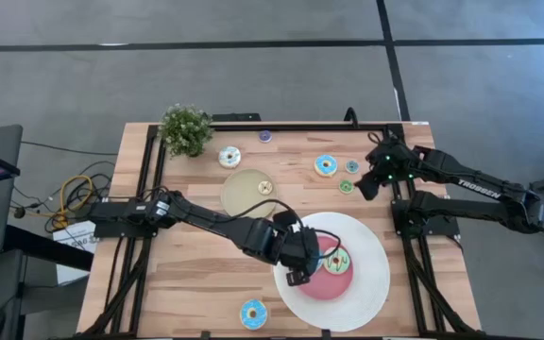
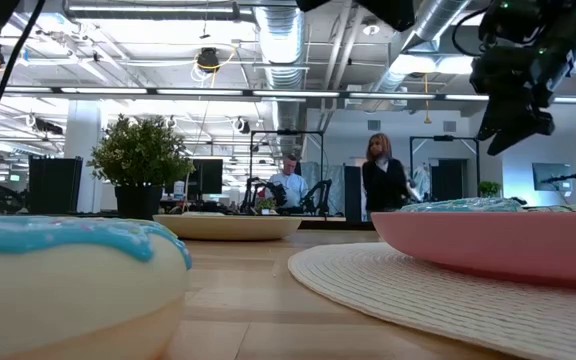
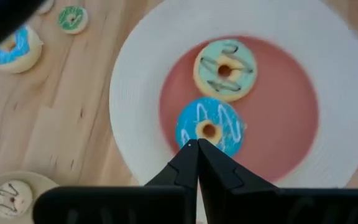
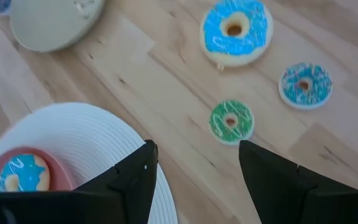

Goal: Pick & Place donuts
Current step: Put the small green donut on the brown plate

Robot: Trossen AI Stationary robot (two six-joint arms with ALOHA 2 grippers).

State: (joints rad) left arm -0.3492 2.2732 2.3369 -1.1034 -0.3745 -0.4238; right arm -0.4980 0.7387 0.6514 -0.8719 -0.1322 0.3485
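Donuts — two [image 3: 209, 127] on the pink-centred plate [image 1: 371, 283]; left claw [image 3: 197, 149] closed, empty above them; right claw [image 4: 194, 163] open

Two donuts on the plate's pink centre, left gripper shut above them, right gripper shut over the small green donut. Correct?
Not quite: the right gripper is open, as the right wrist view shows, over the small green donut. Two donuts do lie on the plate, left gripper shut above.

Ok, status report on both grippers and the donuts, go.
Left gripper shut, empty, over big plate. Two donuts on its pink centre. Right gripper open above small green donut. Nothing blocking.
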